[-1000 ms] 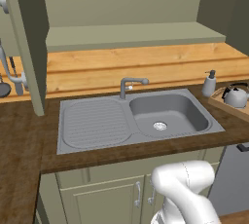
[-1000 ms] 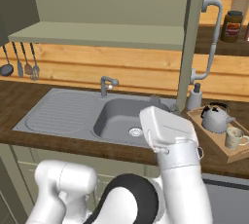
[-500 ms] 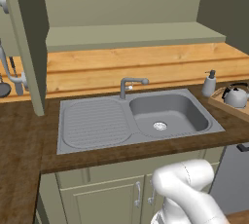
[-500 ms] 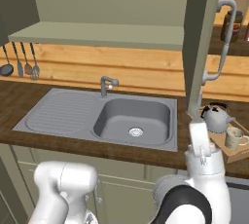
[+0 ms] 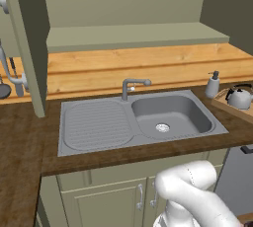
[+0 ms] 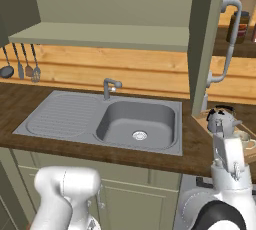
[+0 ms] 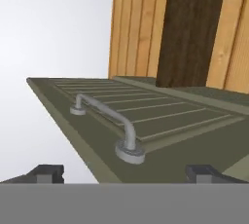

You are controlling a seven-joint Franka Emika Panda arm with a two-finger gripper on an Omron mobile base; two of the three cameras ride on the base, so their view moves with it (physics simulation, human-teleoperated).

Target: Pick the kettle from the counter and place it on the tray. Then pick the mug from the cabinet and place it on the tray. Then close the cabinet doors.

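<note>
The kettle (image 6: 220,122) and mug (image 6: 246,140) sit on the tray (image 5: 223,101) at the counter's right end, so closing the cabinet doors is (I judge) the step in hand; the gripper (image 7: 124,172), fingers spread wide and empty, faces the right door (image 7: 160,121); next it must push that panel shut. Dark wooden counter (image 5: 20,142), grey sink (image 5: 168,115), pale cupboards below.

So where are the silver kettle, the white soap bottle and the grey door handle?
Silver kettle (image 5: 240,97): left base view, rounded body.
White soap bottle (image 5: 212,86): left base view, body.
Grey door handle (image 7: 108,114): hand view, bar's middle.
</note>
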